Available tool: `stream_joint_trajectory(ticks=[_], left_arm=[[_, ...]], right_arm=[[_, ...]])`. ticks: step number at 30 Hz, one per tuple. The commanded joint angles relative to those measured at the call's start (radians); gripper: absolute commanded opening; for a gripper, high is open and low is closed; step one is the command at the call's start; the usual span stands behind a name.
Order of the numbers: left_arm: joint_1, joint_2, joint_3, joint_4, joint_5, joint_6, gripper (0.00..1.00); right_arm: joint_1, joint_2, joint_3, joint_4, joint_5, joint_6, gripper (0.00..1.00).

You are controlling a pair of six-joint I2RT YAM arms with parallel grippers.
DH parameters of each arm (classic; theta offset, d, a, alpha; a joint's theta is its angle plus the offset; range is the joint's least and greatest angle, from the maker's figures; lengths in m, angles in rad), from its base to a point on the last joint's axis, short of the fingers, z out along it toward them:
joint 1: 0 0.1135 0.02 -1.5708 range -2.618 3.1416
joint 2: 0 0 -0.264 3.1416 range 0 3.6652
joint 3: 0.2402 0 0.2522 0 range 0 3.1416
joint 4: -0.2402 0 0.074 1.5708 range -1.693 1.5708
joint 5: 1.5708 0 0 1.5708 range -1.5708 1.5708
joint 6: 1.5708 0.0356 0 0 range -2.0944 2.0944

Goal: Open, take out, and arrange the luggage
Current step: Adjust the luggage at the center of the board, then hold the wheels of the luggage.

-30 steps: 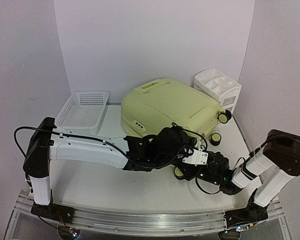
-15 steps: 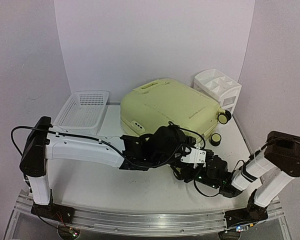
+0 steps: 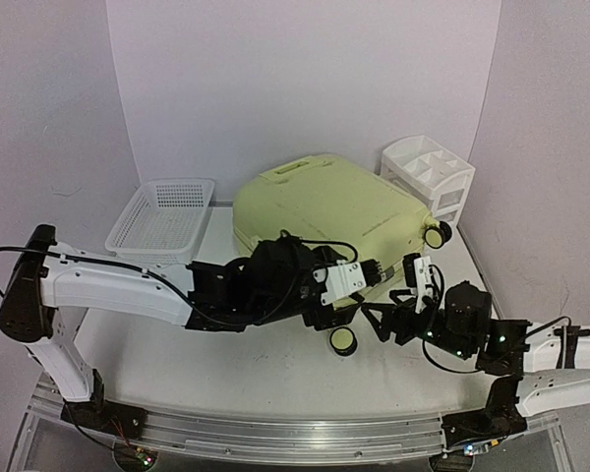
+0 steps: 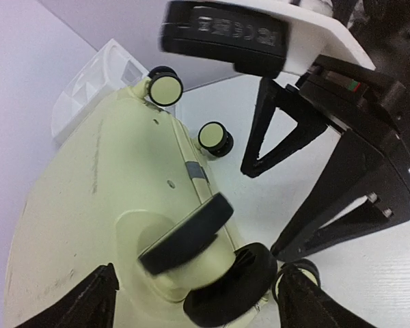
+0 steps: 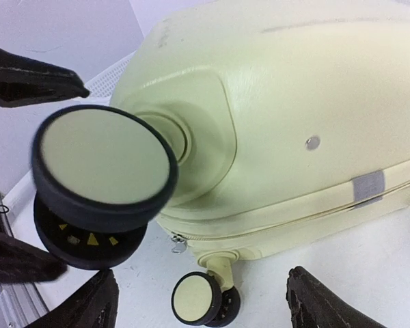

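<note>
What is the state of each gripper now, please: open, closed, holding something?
Left gripper: open, holding nothing.
Right gripper: open, holding nothing.

The luggage (image 3: 324,202) lies flat at the middle of the table's (image 3: 177,344) far edge. The basket (image 3: 162,218) sits to its left, toward the far left corner. The drawer organizer (image 3: 428,175) stands in the far right corner, just beside the luggage and perhaps touching it.

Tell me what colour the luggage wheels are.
The wheels are cream-faced with black rims; clearest from right wrist.
</note>
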Motion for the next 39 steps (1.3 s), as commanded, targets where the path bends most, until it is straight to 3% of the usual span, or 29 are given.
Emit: stream_joint_trajectory(ticks=[1, 8, 17, 23, 29, 39], left_arm=[[0.005, -0.180, -0.064, 0.101, -0.007, -0.328, 0.87], [0.005, -0.341, -0.232, 0.067, -0.068, -0.586, 0.97], [0.005, -0.439, -0.349, -0.032, -0.054, -0.836, 0.98], [0.007, -0.442, -0.389, -0.069, -0.015, -0.918, 1.00], [0.009, -0.408, -0.421, -0.107, -0.062, -1.014, 1.00], [0.009, -0.302, -0.382, -0.109, -0.024, -1.009, 0.93]], right_arm=[[-0.002, -0.092, 0.144, -0.333, 0.101, -0.033, 0.86], [-0.001, -0.131, 0.274, -0.580, 0.186, 0.008, 0.93], [-0.003, -0.005, 0.503, -0.763, 0.181, 0.102, 0.96], [-0.002, 0.037, 0.568, -0.793, 0.118, 0.129, 0.98], [-0.002, 0.114, 0.611, -0.810, 0.053, 0.147, 0.98], [-0.002, 0.293, 0.699, -0.809, -0.040, 0.039, 0.98]])
